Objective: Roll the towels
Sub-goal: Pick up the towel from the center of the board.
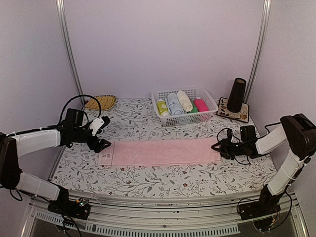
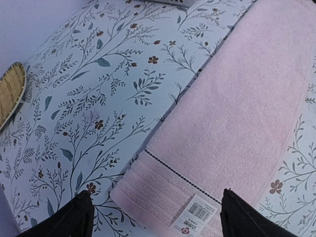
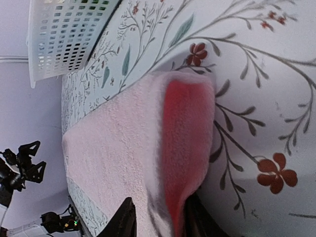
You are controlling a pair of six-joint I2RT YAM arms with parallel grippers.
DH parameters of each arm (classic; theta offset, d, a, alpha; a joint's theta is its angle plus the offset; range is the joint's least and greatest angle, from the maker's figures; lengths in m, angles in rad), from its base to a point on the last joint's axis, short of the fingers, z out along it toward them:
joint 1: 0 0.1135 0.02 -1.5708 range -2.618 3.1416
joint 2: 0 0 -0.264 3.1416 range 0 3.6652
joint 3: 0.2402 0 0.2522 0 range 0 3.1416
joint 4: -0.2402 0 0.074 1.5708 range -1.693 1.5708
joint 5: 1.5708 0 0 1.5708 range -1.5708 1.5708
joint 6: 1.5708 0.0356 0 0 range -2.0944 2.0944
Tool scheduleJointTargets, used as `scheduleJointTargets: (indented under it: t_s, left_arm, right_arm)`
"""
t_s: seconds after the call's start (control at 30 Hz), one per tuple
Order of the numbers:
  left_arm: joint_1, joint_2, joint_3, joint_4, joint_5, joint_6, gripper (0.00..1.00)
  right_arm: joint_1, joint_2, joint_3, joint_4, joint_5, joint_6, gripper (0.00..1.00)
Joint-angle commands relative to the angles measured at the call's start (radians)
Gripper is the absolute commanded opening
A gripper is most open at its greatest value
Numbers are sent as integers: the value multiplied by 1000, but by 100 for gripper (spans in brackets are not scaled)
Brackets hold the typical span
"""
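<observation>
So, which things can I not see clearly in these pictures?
- Left wrist view: the print on the pink towel's label is too small to read.
- Right wrist view: the bottom edge cuts off all but the right gripper's fingertips, so its grip on the towel is unclear.
- Top view: the green roll in the basket is mostly hidden by neighbouring rolls.

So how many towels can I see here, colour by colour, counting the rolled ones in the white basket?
Pale pink towel, unrolled: 1
Yellow-green roll: 1
Light blue roll: 1
Cream roll: 1
Green roll, mostly hidden: 1
Magenta roll: 1
Total: 6 towels, 5 of them rolled in the basket.
</observation>
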Motion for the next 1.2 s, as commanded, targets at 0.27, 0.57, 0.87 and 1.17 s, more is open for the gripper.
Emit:
scheduleJointTargets:
  t_s: [0.27,0.57,0.87,1.17]
  left_arm:
    - [-8,-1,11,0,17,5,89]
    - [-6,3,13,1,8,3,89]
    - [-7,-1,16,-1,0,-1,89]
    - [-6,-5,16,-12,-16,-8,89]
  right_arm:
    - [-44,35,-8,-35,-164,-1,3]
    - [-64,-99,24,-235,-64,-24,2]
    - [-100,-231,229,-726,230,-141,2]
    - [-176,-339,403,-1023,460,-188,2]
